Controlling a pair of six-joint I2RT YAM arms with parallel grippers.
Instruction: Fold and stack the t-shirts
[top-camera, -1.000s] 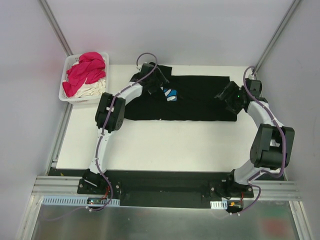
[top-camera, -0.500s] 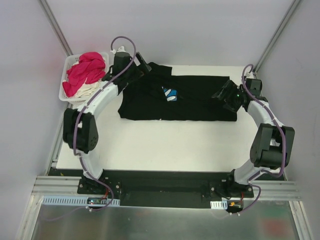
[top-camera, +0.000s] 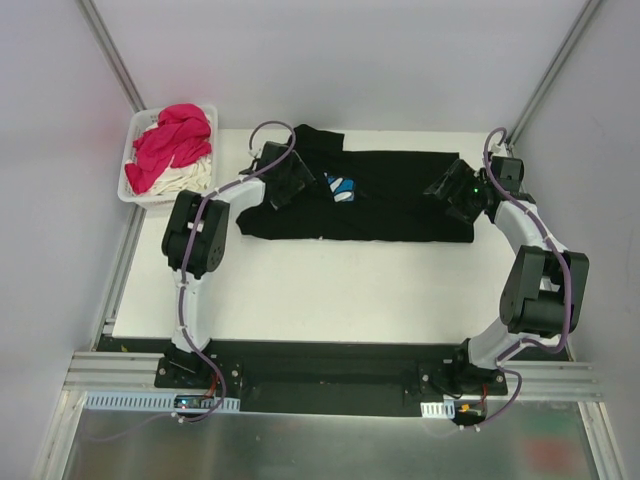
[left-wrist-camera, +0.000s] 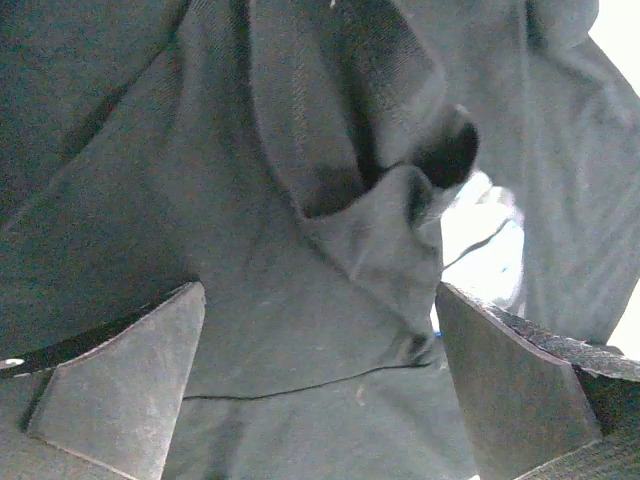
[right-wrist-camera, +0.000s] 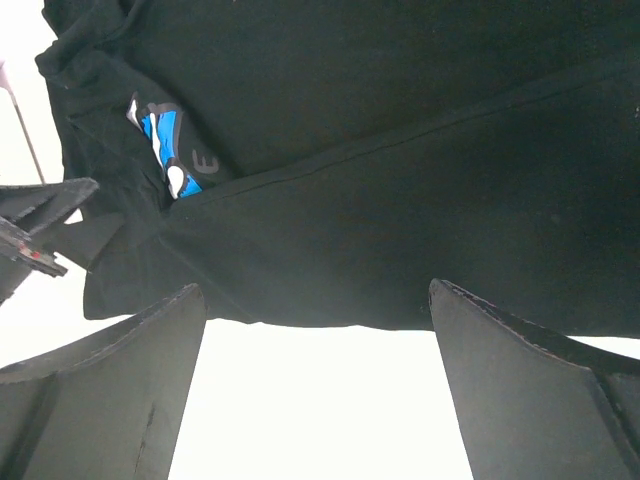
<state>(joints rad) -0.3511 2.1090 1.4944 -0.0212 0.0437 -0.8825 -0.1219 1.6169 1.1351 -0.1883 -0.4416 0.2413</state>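
A black t-shirt (top-camera: 400, 205) lies spread across the far half of the white table, and its blue and white print (top-camera: 342, 188) shows near the left end. My left gripper (top-camera: 287, 187) hovers over that bunched left end. In the left wrist view it (left-wrist-camera: 320, 385) stands open, with rumpled black cloth (left-wrist-camera: 300, 150) below and nothing pinched. My right gripper (top-camera: 447, 190) is at the shirt's right end. Seen from the right wrist, it (right-wrist-camera: 315, 395) is open above the cloth, inside the shirt's edge (right-wrist-camera: 400, 120), with the print (right-wrist-camera: 165, 150) at the far end.
A white plastic basket (top-camera: 160, 203) stands at the table's far left corner. It holds a magenta-pink t-shirt (top-camera: 172, 140) on top of a cream one (top-camera: 185, 180). Bare table (top-camera: 330, 290) runs between the shirt and the arm bases. Grey walls close in both sides.
My left gripper opened wide, swung out toward the basket, then came back over the shirt's left end. A flap of cloth now lies at the upper left. The right gripper barely shifted.
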